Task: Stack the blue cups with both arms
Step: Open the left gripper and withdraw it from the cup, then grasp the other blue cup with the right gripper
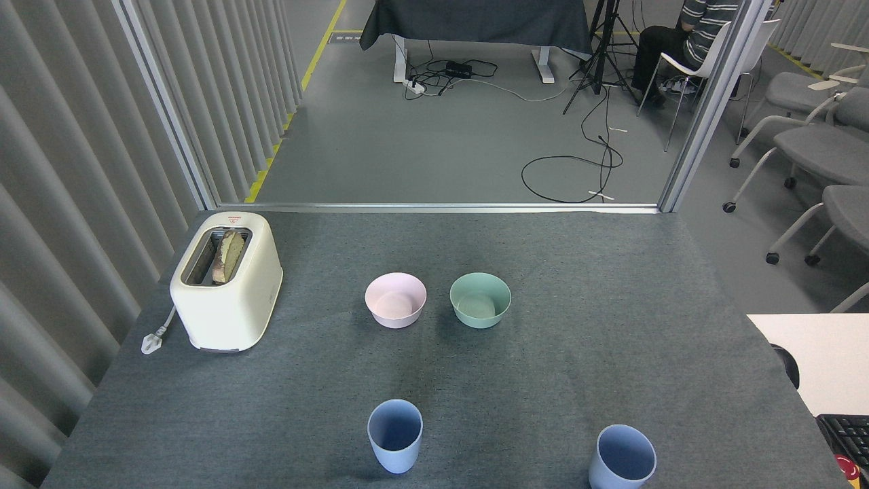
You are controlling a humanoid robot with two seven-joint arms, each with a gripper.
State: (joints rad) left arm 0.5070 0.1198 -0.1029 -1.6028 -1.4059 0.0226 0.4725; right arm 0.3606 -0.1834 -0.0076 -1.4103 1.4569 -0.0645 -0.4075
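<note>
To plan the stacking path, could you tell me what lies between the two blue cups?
Nothing: in the head view, only bare grey table cloth separates the left cup from the right cup.

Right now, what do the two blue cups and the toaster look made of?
Left blue cup and right blue cup: probably matte plastic or a fibre composite. The colour is even, there is no glare, and the rims are thin.
Toaster: a cream shell, likely smooth moulded plastic with a soft sheen on its rounded edges. The slot seems metal-lined, though that is hard to confirm.
</note>
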